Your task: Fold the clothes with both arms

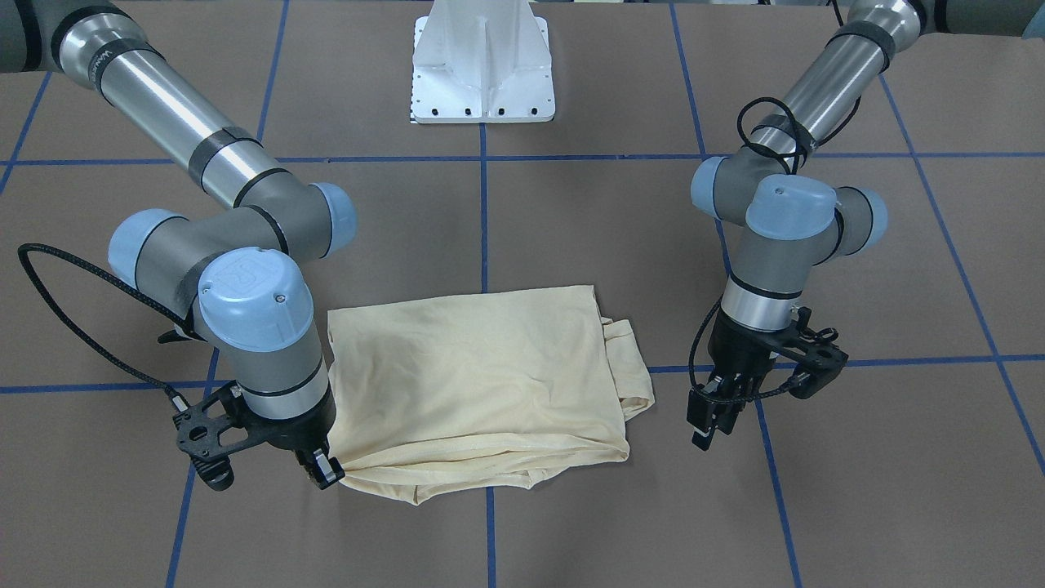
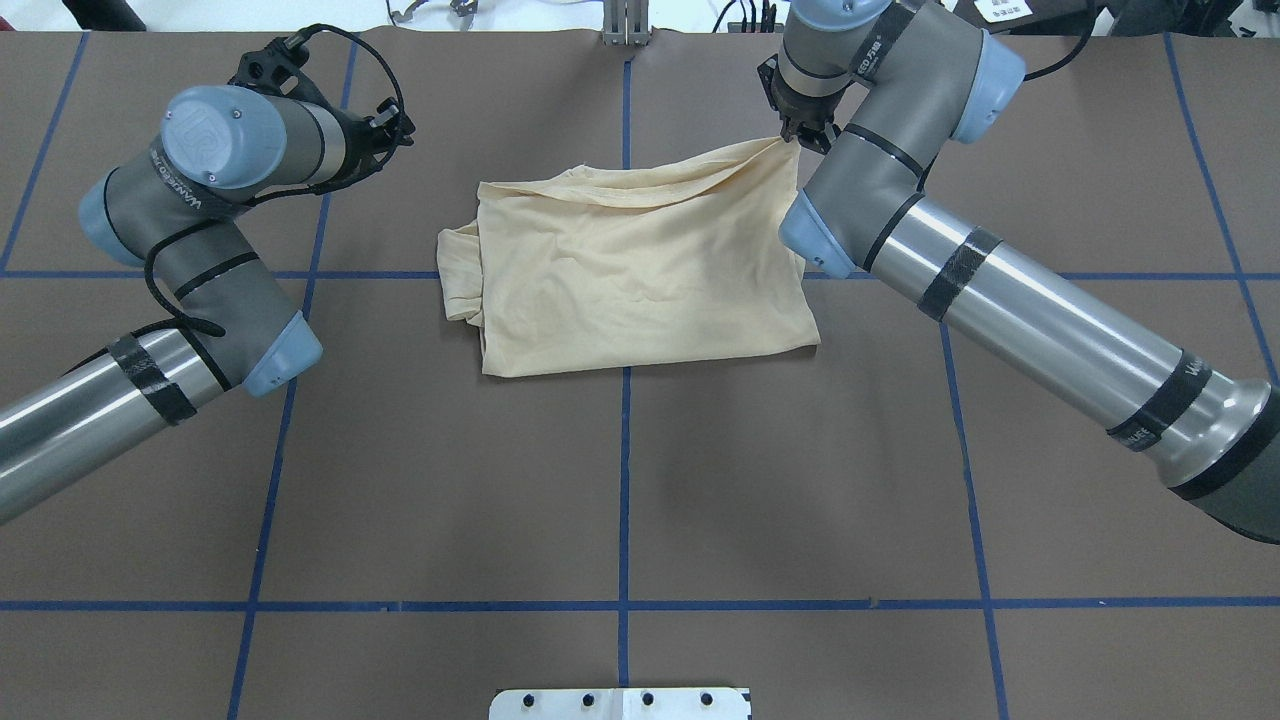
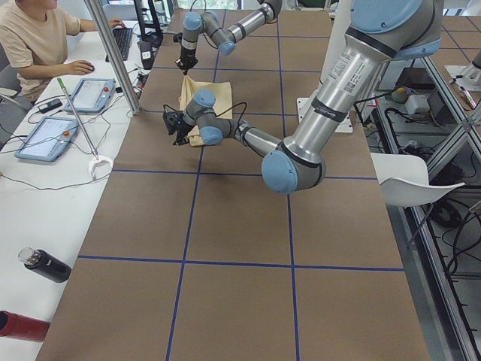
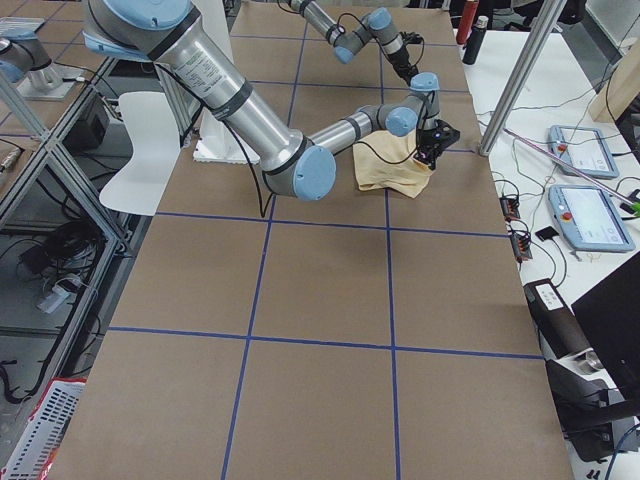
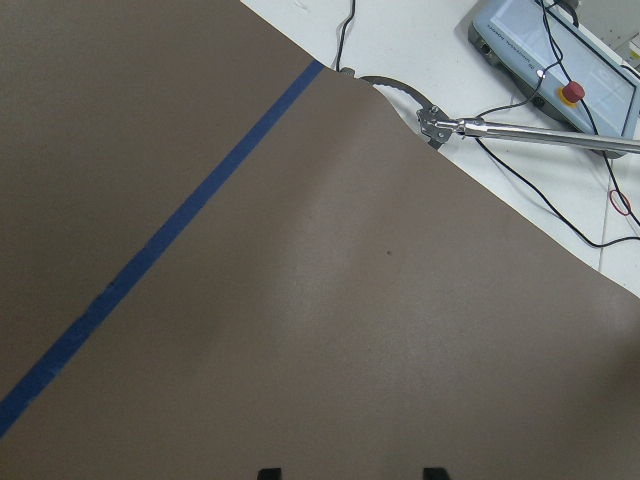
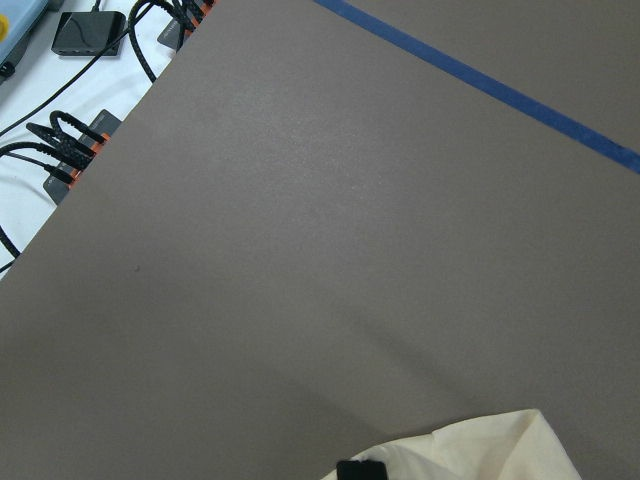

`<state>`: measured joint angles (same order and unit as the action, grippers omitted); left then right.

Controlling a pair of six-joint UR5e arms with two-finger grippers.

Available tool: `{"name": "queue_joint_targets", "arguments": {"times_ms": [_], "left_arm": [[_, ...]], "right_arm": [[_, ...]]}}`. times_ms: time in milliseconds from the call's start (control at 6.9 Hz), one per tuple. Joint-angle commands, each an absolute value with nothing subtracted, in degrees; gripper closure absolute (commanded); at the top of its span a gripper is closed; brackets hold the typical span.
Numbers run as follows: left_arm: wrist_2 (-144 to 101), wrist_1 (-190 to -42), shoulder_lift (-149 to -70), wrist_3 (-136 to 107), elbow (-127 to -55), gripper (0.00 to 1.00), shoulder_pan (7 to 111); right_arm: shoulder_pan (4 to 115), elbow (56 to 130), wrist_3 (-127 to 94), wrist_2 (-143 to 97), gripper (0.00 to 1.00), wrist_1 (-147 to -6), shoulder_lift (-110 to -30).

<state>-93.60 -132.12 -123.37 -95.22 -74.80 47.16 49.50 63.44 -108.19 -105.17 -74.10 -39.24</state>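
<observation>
At bench point(image 2: 640, 480) centre, T-shirt point(image 2: 640, 270) lies folded rectangular. Right tool point(image 1: 325, 469) pinches its one-o'clock corner. Left tool point(image 1: 712, 426) spread, empty, ten o'clock. Further fold likely.

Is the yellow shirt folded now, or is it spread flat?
Folded: the shirt lies as a compact layered rectangle, with doubled edges showing.

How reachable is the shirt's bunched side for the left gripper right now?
Likely yes. The left gripper hangs open just beside the T-shirt, with only bare table between them, and nothing appears to block the way.
</observation>
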Motion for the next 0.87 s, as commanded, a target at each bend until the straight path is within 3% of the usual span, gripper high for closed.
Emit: {"name": "queue_joint_targets", "arguments": {"times_ms": [0, 290, 724], "left_arm": [[-93.6, -132.19, -123.13, -95.36, -74.79, 0.43, 47.11], [-93.6, -132.19, -123.13, -95.45, -74.79, 0.43, 47.11], [-93.6, -132.19, -123.13, -95.27, -74.88, 0.43, 47.11]], "right_arm": [[49.48, 63.02, -108.28, -105.21, 0.46, -73.3, -39.2], [48.27, 66.85, -110.64, -105.38, 0.39, -73.04, -40.85], [41.51, 88.61, -119.07, -104.68, 0.39, -73.21, -56.9]]}}
